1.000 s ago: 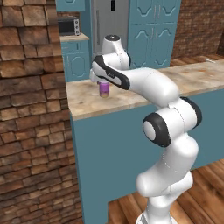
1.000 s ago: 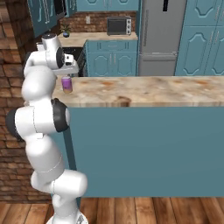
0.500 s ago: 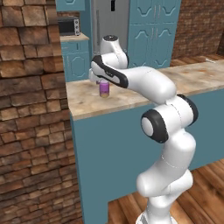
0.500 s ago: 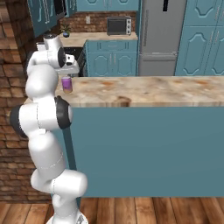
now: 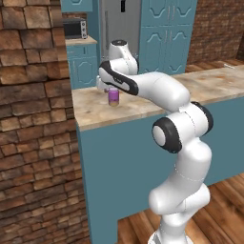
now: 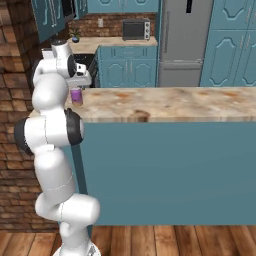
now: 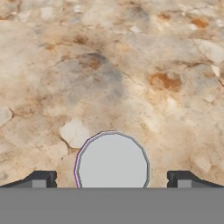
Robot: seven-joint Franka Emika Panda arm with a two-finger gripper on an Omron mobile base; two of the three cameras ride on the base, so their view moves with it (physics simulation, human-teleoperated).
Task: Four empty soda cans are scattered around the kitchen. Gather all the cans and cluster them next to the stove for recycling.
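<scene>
So this looks like the pick-up step for one can: the purple soda can [image 5: 113, 96] stands upright on the stone table [image 5: 143, 102], upper left of centre in the left base view, near the table's left end. The gripper [image 5: 110, 88] hangs right over it, pointing straight down. In the hand view the can's grey top [image 7: 113, 162] sits bottom centre with a dark fingertip [image 7: 40, 178] low on each side, both well clear of the rim. So the jaws are spread wide and holding nothing, with the can lined up between them.

My guess for the next move: drop straight down until the fingertips straddle the can's body, close, then lift. It's a light, smooth cylinder, so coming down off-centre could tip it or nudge it toward the table edge. After that it has to go over by the stove [image 6: 86, 61], which I think is the dark-topped unit peeking out behind the arm in the upper left of the right base view, though most of it is hidden.

Other stuff, left to right in the left base view: a brick wall [image 5: 33, 119] filling the left side, a microwave [image 5: 75, 28] at the upper left, then a steel fridge [image 5: 121, 21] and blue cabinets [image 5: 167, 33] along the top. Nothing sits near the can on the table, so the descent looks unobstructed. I can't spot any of the other cans from here.
</scene>
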